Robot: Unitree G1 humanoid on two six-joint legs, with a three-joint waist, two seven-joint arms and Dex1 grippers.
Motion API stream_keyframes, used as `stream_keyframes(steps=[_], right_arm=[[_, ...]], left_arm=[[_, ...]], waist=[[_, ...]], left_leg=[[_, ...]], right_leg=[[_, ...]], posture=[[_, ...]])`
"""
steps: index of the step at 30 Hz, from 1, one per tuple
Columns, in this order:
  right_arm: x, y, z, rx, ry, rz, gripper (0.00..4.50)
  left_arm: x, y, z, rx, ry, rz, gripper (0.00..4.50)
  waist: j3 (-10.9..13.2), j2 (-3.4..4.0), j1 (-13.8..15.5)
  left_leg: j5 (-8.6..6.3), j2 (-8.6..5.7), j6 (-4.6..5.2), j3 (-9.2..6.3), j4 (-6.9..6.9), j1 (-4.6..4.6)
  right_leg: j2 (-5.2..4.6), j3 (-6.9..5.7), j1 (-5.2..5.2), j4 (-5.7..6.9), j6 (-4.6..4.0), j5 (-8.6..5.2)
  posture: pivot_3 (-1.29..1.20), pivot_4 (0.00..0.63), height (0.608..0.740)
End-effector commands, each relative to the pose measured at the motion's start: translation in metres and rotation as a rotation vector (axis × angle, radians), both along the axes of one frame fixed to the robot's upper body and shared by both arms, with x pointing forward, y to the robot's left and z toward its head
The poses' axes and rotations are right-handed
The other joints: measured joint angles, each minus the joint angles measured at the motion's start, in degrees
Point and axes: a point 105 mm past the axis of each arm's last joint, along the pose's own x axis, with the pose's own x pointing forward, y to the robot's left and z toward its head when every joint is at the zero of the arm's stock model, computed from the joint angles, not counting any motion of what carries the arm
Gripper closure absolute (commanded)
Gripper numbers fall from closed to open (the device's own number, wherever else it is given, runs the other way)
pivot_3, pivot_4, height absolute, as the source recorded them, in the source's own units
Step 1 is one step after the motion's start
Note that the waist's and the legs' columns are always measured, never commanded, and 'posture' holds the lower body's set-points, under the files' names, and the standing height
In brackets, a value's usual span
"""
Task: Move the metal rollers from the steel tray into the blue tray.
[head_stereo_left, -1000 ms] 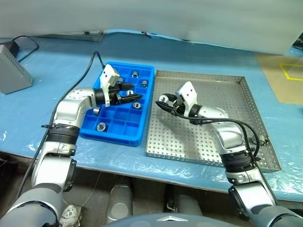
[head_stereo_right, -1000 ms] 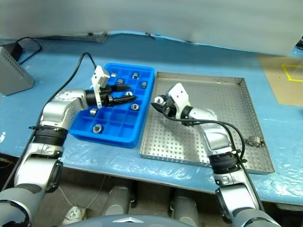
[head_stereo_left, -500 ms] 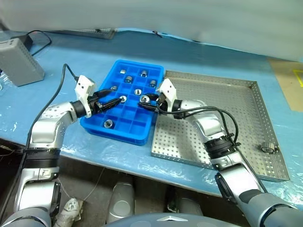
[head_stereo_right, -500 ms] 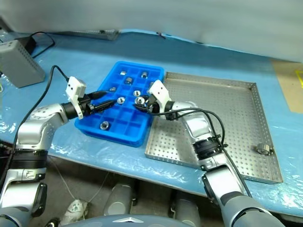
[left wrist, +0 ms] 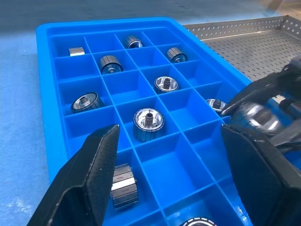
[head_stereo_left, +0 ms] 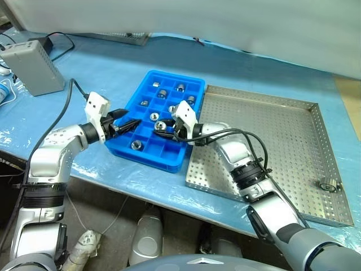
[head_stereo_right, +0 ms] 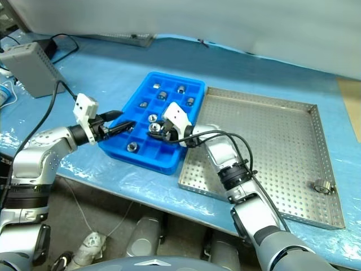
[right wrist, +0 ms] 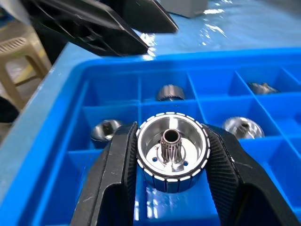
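The blue tray lies left of the steel tray, and several metal rollers sit in its compartments. My right gripper is shut on one roller, its hole facing the wrist camera, and holds it just above the blue tray's near-right compartments. My left gripper hovers open and empty at the blue tray's left rim, pointing across it toward the right gripper; its fingers stand wide apart. One roller lies in the steel tray's near right corner.
A grey box with a black cable stands at the back left on the blue table cover. The steel tray's raised rim runs right beside the blue tray. A pale wall closes off the back.
The camera has swung left. My right gripper carried its roller from over the steel tray's left part to above the blue tray. My left gripper drew back from mid-tray to the left rim.
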Motion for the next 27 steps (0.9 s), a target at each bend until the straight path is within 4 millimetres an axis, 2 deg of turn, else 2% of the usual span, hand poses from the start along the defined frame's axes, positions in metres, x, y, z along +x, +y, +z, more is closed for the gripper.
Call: stream_keyframes(steps=[1,4,5,9,15,18,19,23,27], right_arm=[[0.001,0.003,0.019,0.026,-0.077,0.019,2.85],[-0.004,0.003,0.012,0.002,-0.099,0.042,2.85],[-0.007,0.003,0.011,0.010,-0.093,0.057,2.12],[-0.002,0.001,0.012,0.031,-0.055,0.009,0.83],[0.008,-0.017,0.019,0.017,-0.102,-0.074,0.83],[0.013,-0.042,0.026,0.023,-0.120,-0.155,0.83],[0.014,-0.057,0.030,0.028,-0.130,-0.205,0.83],[0.012,-0.098,0.038,0.019,-0.150,-0.330,0.83],[0.005,-0.158,0.040,-0.042,-0.182,-0.540,0.83]], left_arm=[[-0.001,-0.010,0.015,-0.010,-0.050,-0.038,0.88],[0.001,-0.011,0.015,-0.010,-0.048,-0.041,0.88],[0.001,-0.011,0.015,-0.010,-0.048,-0.041,0.88],[0.003,-0.012,0.015,-0.009,-0.046,-0.050,0.88],[0.005,-0.023,0.013,-0.022,-0.036,-0.100,0.88],[0.007,-0.037,0.012,-0.033,-0.031,-0.152,0.88],[0.010,-0.045,0.011,-0.040,-0.027,-0.181,0.88],[0.015,-0.067,0.009,-0.052,-0.021,-0.260,0.88],[0.022,-0.104,0.010,-0.074,-0.025,-0.386,0.88]], waist=[[0.00,0.00,-0.02],[0.00,0.00,-0.06],[0.00,0.00,-0.09],[0.00,0.00,-0.20],[0.00,0.00,-0.13],[0.00,-0.01,-0.10],[-0.01,-0.01,-0.17],[-0.02,-0.03,-0.79],[-0.02,-0.03,-1.91]], left_leg=[[0.00,0.00,0.00,0.00,-0.01,0.00],[0.01,0.00,-0.02,0.00,-0.04,0.00],[0.02,0.00,-0.04,0.00,-0.05,-0.01],[0.04,0.01,-0.05,0.00,-0.07,0.01],[0.05,0.00,-0.07,0.00,-0.06,0.01],[0.07,-0.04,-0.09,0.01,-0.04,-0.03],[0.07,-0.05,-0.09,0.01,-0.02,-0.02],[0.15,-0.06,-0.21,0.04,0.06,-0.01],[0.19,-0.07,-0.26,0.06,0.08,-0.03]], right_leg=[[0.00,0.00,0.00,0.00,0.00,0.00],[0.01,0.00,-0.03,0.00,0.00,0.00],[0.02,0.00,-0.04,0.00,0.00,0.00],[0.03,0.01,-0.04,0.00,0.00,0.00],[0.03,0.02,-0.04,0.02,0.00,0.00],[0.01,0.03,-0.02,0.04,0.02,0.01],[0.00,0.05,-0.02,0.04,0.03,0.02],[0.01,0.13,0.03,0.04,0.11,0.05],[0.02,0.14,0.03,0.04,0.13,0.05]], posture=[[0.50,0.150,0.740],[0.49,0.150,0.740],[0.49,0.150,0.740],[0.47,0.150,0.740],[0.42,0.150,0.740],[0.37,0.150,0.740],[0.32,0.150,0.740],[0.23,0.150,0.740],[0.11,0.150,0.740]])
